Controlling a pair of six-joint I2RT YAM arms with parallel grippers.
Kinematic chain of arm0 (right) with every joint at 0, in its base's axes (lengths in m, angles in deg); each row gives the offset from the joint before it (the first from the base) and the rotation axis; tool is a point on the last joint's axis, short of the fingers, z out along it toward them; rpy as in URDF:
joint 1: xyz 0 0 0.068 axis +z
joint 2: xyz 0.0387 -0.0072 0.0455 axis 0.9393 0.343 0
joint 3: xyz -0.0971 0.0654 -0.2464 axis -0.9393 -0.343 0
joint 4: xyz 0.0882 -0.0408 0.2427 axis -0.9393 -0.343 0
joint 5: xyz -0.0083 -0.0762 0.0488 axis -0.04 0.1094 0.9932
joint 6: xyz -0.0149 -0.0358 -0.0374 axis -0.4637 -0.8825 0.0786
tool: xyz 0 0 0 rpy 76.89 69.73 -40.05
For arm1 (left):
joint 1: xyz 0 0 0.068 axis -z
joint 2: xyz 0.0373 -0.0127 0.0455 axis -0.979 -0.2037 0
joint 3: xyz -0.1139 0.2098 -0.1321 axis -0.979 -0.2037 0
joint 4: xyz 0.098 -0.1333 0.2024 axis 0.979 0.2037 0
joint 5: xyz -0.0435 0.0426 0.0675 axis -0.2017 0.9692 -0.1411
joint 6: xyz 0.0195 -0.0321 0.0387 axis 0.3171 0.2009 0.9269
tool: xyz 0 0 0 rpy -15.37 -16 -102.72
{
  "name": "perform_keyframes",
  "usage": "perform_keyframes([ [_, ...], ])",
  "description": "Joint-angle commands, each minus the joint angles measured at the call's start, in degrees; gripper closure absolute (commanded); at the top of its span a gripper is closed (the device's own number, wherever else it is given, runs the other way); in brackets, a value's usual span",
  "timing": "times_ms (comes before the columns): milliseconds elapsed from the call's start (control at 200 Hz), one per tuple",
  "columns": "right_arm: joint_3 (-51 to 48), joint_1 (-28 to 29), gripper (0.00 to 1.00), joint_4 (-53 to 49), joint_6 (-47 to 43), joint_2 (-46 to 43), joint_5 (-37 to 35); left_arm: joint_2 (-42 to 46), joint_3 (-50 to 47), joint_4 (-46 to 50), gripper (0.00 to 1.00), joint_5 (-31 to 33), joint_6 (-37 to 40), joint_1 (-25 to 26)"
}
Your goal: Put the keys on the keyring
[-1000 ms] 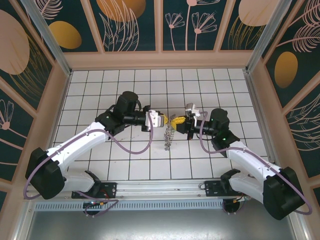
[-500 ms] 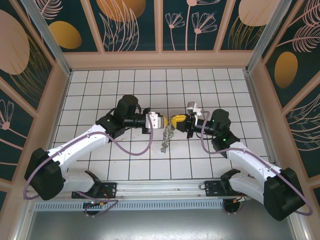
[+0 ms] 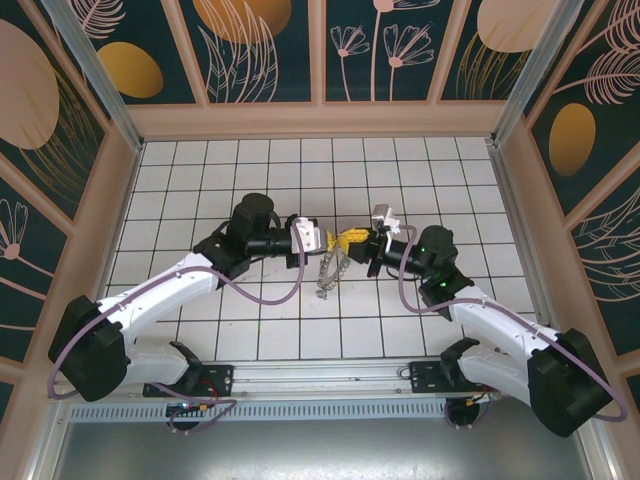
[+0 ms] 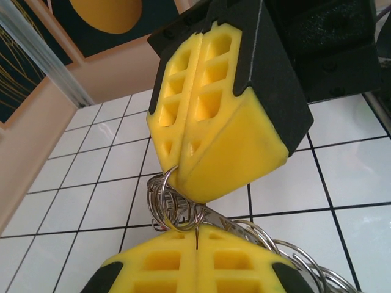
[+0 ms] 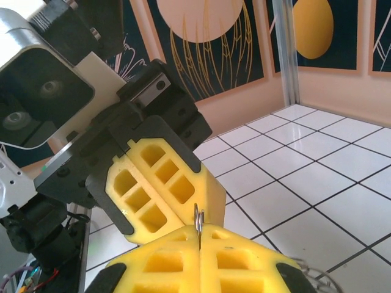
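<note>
Holding the keyring (image 3: 330, 272) above mid-floor, the left gripper (image 3: 334, 241) and right gripper (image 3: 354, 240) were both clamped on it, tip to tip.
Overhead view: the ring bunch hung below the tips toward the tiles; floor contact could not be told. Left wrist view: looped silver rings were caught at the tip of the right gripper's yellow pads (image 4: 232, 140). Right wrist view: one thin wire edge stood pinched at the pad seam. The floor (image 3: 250, 320) was white tile with dark grout; the wall panels (image 3: 400, 50) were teal with orange discs and leaf outlines.
</note>
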Motion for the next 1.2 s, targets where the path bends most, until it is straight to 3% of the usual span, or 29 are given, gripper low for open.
perform_keyframes([
  [0, -0.3, 0.9, 1.0, 6.5, 1.3, 0.5, -2.8, 1.1, 0.1, -4.9, 0.99, -5.6, -4.8, 1.2],
  [190, -1.0, 0.9, 1.0, 5.5, -0.1, 0.3, -2.9, 2.1, -0.1, -5.7, 0.88, -6.7, -7.5, 1.2],
  [385, -1.5, 0.9, 1.0, 2.4, -3.5, -0.8, -2.9, 2.8, -0.4, -5.6, 0.83, -6.9, -9.4, 1.2],
  [1196, -4.0, 1.7, 1.0, 1.9, -7.6, -1.6, -2.1, 3.1, -0.9, -13.0, 0.8, -7.7, -19.2, 1.2],
])
